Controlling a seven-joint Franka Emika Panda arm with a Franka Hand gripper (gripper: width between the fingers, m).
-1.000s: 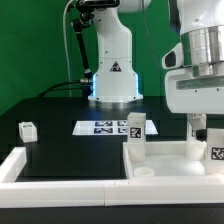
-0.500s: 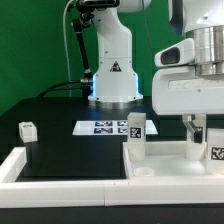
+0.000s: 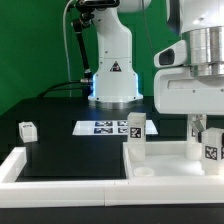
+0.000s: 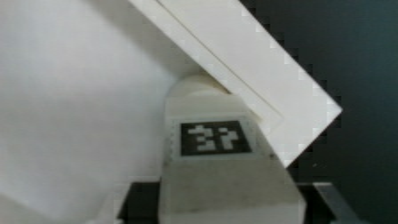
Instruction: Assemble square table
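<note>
The white square table top [image 3: 165, 160] lies at the front of the exterior view's right, with a round socket [image 3: 143, 172] showing at its near corner. One white leg with a tag [image 3: 134, 135] stands upright on its left corner. My gripper [image 3: 204, 129] is shut on a second tagged leg [image 3: 211, 151] and holds it upright at the top's right side. In the wrist view this leg [image 4: 217, 140] sits between my dark fingers [image 4: 151, 205], over the table top [image 4: 71, 100] beside its raised rim [image 4: 240, 55]. A third leg [image 3: 27, 130] lies on the black surface at the left.
The marker board [image 3: 104, 127] lies flat behind the table top. Long white bars [image 3: 20, 165] edge the black surface at the front left. The arm's base [image 3: 112, 75] stands at the back, with a green wall behind it.
My gripper's hand has turned about its upright axis and closed on the leg. The held leg has shifted slightly to the left. The other parts have not moved.
</note>
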